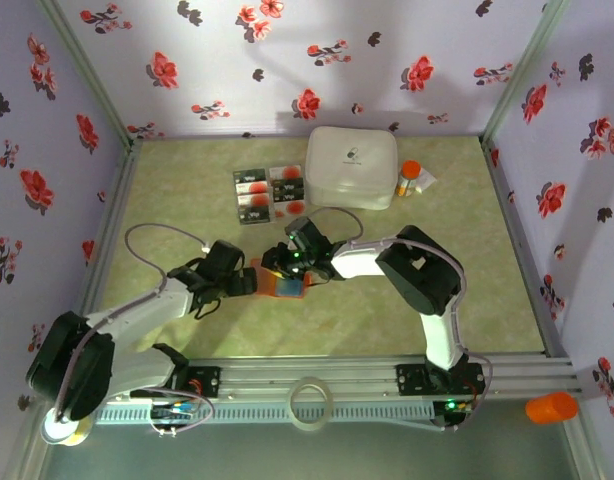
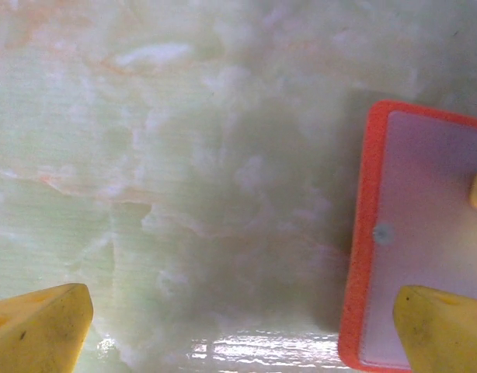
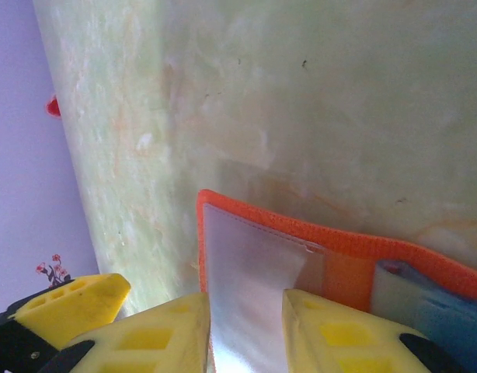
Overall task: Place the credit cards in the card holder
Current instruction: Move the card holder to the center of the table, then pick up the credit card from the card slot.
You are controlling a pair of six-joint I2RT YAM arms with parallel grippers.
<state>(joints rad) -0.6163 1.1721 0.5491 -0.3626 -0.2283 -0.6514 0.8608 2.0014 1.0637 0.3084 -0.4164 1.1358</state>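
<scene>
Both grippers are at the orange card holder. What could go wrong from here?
1. The right gripper straddles the clear pocket of the card holder; closing there may drag or crumple it.
2. The left gripper, wide open, has one finger over the holder's edge, so the two grippers could collide.
3. The credit cards lie well away, ungrasped.

From above we see the whole bench (image 1: 487,290) — both wrist views hug it, sharing the card holder (image 2: 425,233).
</scene>
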